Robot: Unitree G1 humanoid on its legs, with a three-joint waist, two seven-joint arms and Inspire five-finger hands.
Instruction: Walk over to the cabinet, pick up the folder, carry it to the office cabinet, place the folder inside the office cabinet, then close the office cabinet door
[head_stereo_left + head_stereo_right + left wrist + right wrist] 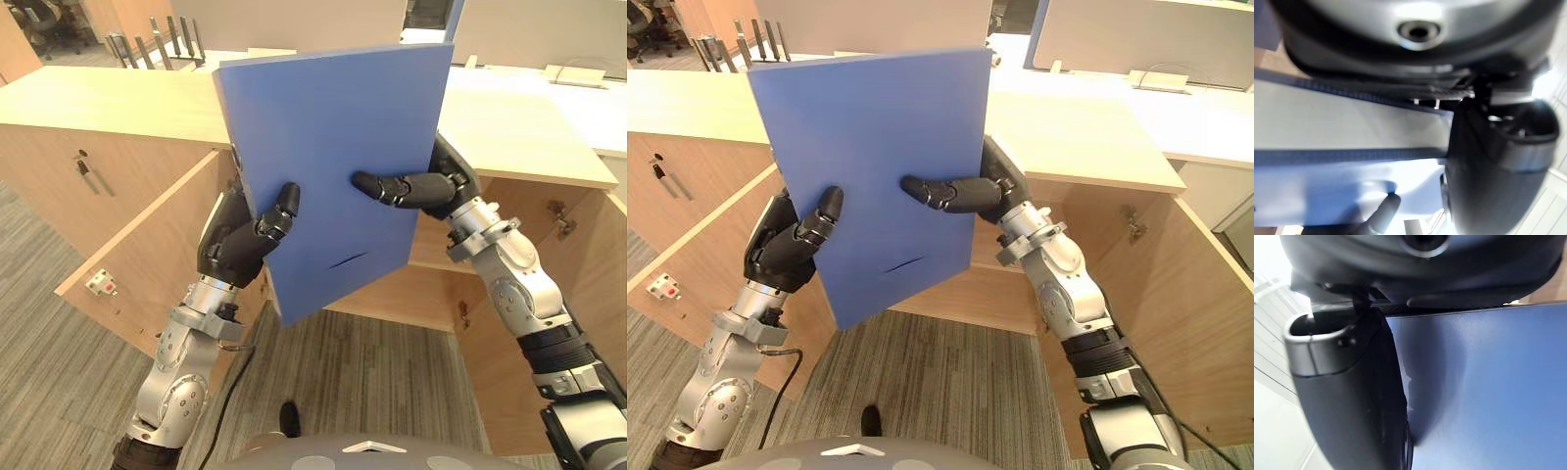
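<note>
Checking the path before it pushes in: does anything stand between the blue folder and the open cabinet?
Nothing visible does. The folder, pinched by the left robot hand and right robot hand, is up before the cabinet, whose doors stand open; it hides most of the inside.

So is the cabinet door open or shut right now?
Open. The left door stands swung out toward the robot, beside the blue folder held up in front.

Cabinet opening (411, 289), flanked by the left door (147, 250) and the right door (1185, 294), both swung outward. A free passage is left between the doors above the carpeted floor (372, 372). Most of the opening is screened by the upright blue folder (333, 166), held just in front of it.
</note>
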